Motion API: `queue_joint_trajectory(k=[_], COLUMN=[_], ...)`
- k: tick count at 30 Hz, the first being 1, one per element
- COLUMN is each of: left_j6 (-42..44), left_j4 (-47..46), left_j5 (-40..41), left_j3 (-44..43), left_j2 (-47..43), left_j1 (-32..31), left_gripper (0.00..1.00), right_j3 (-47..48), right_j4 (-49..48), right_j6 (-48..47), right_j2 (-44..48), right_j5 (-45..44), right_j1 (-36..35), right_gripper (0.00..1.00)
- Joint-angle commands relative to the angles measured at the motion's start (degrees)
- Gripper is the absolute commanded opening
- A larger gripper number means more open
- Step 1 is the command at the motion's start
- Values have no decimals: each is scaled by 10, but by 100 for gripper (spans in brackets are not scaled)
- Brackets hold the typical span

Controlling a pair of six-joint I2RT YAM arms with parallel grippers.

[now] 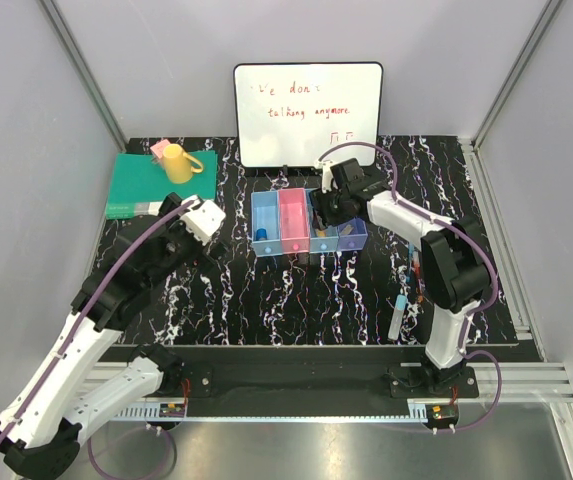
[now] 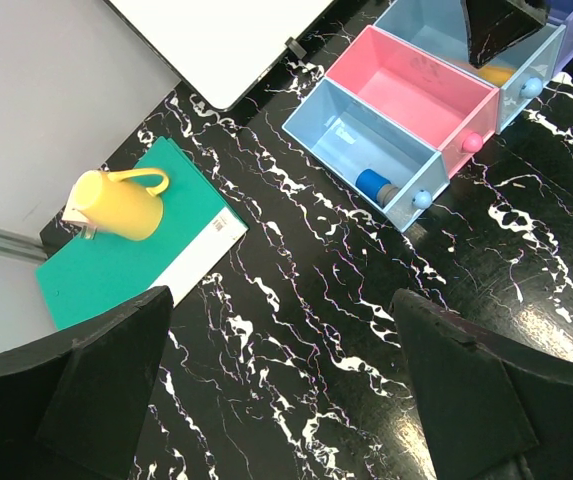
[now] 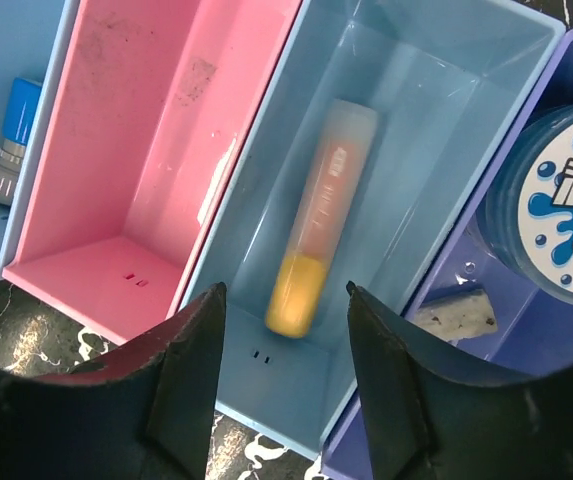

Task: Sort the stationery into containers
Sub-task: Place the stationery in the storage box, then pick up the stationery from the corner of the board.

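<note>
The containers [image 1: 307, 226] are a row of four joined bins: blue, pink, blue, purple. My right gripper [image 3: 284, 296] hangs open just above the third, blue bin [image 3: 436, 120]. An orange marker [image 3: 318, 258] lies loose on that bin's floor, between and beyond the fingers. In the first blue bin lies a blue-capped marker [image 3: 13, 135]. The purple bin [image 3: 566, 60] holds a round blue-white roll [image 3: 558, 210] and a small pale block [image 3: 456, 312]. Nothing lies in the pink bin [image 3: 136, 150]. Thin pens [image 1: 397, 316] lie on the table at the right. My left gripper [image 2: 281, 300] stands wide open over bare table.
A yellow mug [image 2: 118, 205] stands on a green book [image 2: 116, 265] at the back left. A whiteboard [image 1: 308, 115] leans upright behind the bins. Grey walls and metal rails border the black marbled table [image 1: 266, 300].
</note>
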State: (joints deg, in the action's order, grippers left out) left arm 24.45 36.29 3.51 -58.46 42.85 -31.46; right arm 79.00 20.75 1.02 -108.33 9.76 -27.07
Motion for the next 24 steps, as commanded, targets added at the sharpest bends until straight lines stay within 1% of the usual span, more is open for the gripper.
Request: queue_joint_trajectory(k=[1,6,10,12,13,14,16,17,18,19,20,21,22,23,24], left_j6=[-2,-2,2,7,9,13,21,24,26,29,31,32,35,39,41], left_j4=[-33,-33,-31,-27,-27,-25,-22,-21,-18,-16,-14,-9,-6,-3,0], left_j5=[-14,-17,-17,-17,-17,-17,-18,-18,-17,-16,-15,-12,-10,-9,-4], left_j3=[-1,-15,-26,-33,-35,-36,-34,-32,-29,-27,-25,-23,-21,-20,-18], left_j2=[-3,-2,-5,-6,-6,-7,-10,-14,-15,-17,-22,-23,-25,-29,-31], left_j1=[-3,-3,-3,-3,-3,-3,-3,-3,-3,-3,-3,-3,-3,-3,-2], left_gripper=[99,99,99,99,99,99,99,99,99,99,99,99,99,99,99], right_j3=[0,-9,-30,-47,-73,-87,-138,-161,-184,-226,-244,-261,-290,-302,-320], right_j4=[-15,-5,28,54,65,78,128,140,161,172,183,211,226,237,257], right_j6=[-8,-53,-85,-101,-109,-119,-193,-261,-309,-358,-452,-503,-554,-635,-672], right_j2=[37,84,151,202,236,251,294,310,325,354,370,386,422,442,460], right_j5=[3,-4,-3,-4,0,4,29,26,24,10,3,-7,-17,-21,-25], right_j1=[3,3,3,3,3,3,2,2,2,2,2,2,2,2,3], right_gripper=[59,59,57,56,56,56,56,56,58,64,67,71,74,77,79])
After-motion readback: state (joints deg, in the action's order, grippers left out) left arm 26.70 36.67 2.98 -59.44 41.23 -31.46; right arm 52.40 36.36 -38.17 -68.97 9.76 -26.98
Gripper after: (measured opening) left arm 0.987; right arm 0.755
